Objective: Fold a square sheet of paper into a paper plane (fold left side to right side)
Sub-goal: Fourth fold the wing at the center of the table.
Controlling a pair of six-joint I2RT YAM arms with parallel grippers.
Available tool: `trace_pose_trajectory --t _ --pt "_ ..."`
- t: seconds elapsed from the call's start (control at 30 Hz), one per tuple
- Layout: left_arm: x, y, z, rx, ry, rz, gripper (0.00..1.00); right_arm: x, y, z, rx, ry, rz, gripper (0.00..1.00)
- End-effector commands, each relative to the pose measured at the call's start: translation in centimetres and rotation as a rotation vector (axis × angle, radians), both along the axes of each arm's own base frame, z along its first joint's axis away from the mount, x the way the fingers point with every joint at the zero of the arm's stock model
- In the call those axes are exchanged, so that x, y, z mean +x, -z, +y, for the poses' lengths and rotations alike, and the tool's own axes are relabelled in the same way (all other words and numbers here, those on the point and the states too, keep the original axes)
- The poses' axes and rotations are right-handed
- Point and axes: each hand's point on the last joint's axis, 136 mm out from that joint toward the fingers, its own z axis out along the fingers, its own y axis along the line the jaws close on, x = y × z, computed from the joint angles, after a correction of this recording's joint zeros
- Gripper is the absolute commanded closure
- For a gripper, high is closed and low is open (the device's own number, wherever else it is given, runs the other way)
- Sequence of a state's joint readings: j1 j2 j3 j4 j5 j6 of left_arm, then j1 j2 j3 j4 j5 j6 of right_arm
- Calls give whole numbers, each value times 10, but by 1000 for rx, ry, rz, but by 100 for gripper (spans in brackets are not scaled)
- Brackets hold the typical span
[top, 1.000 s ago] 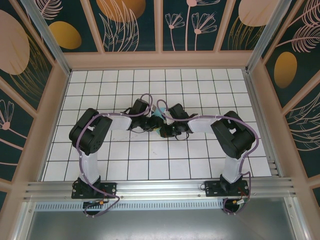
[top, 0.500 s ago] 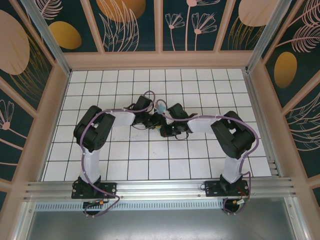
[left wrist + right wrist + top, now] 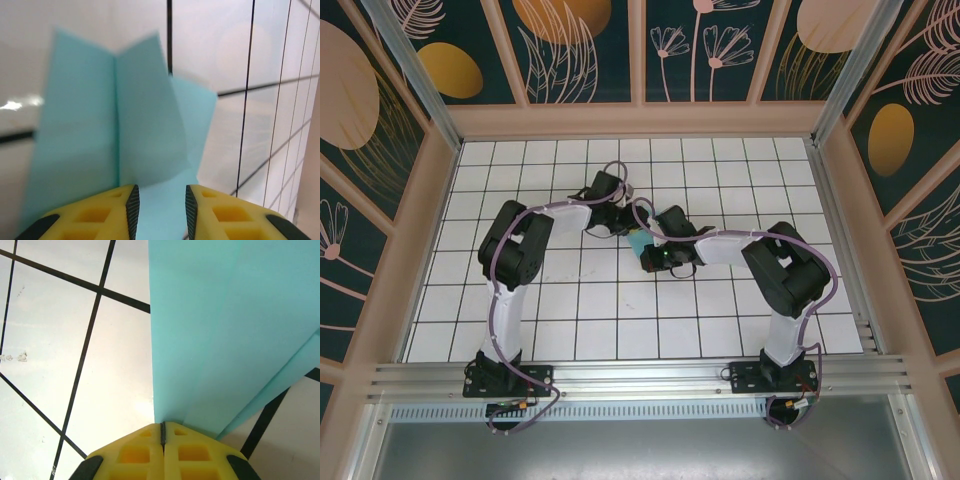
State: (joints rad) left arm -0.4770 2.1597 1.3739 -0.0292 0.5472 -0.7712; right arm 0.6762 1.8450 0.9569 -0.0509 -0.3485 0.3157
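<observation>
Square sheet of paper [image 3: 637, 243]: light turquoise, already creased into several panels, up near the middle of the white gridded table [image 3: 620, 330], caught between two arms meeting tip to tip.

From above, starting at the left: left arm [image 3: 510, 250] bent up from its base and reaching right. Left gripper [image 3: 623, 229] close against the paper's left edge, a small turquoise patch visible between the black wrists. Just right of that, right gripper [image 3: 650, 255] at the paper's lower right side, with the right arm [image 3: 780, 270] trailing back to its base.

Seen from the left wrist: left gripper [image 3: 160, 200] with yellow fingers [image 3: 95, 220] parted, ribbed black pads [image 3: 132, 210] facing each other across a gap. Paper [image 3: 100, 125] lying past that gap, with a sharp crease down the middle, one flap lifted to the right of it and a further layer poking out beyond. Contact between pads and paper: cannot tell.

Seen from the right wrist: right gripper [image 3: 162, 427] pressed together with no gap at the seam, clamped on the paper [image 3: 225, 330]. Long folded bands fanning upward from that seam, a lower layer showing along the right edge, black grid lines [image 3: 95, 315] on the table beneath.
</observation>
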Motion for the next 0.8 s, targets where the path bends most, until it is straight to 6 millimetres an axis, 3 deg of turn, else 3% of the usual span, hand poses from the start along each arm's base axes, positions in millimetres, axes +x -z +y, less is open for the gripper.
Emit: trace_pose_trajectory --t 0.0,0.23,0.33,0.43,0.6,0.77 --pt "33 -8 10 20 -46 -90 65 -53 69 -62 -289 20 217 100" --pt "29 -34 7 -41 -13 -128 61 -48 56 -50 -217 8 200 100" --pt "26 -58 17 -64 -19 -168 60 -38 33 -34 -124 -7 152 100" --pt "25 -77 39 -47 -49 -207 58 -24 -3 -19 -17 -26 70 100" --pt "16 -102 72 -9 -96 -260 55 2 -65 -22 137 -3 -49 81" --pt "-2 -106 85 11 -103 -270 52 31 -91 -50 202 69 -100 64"
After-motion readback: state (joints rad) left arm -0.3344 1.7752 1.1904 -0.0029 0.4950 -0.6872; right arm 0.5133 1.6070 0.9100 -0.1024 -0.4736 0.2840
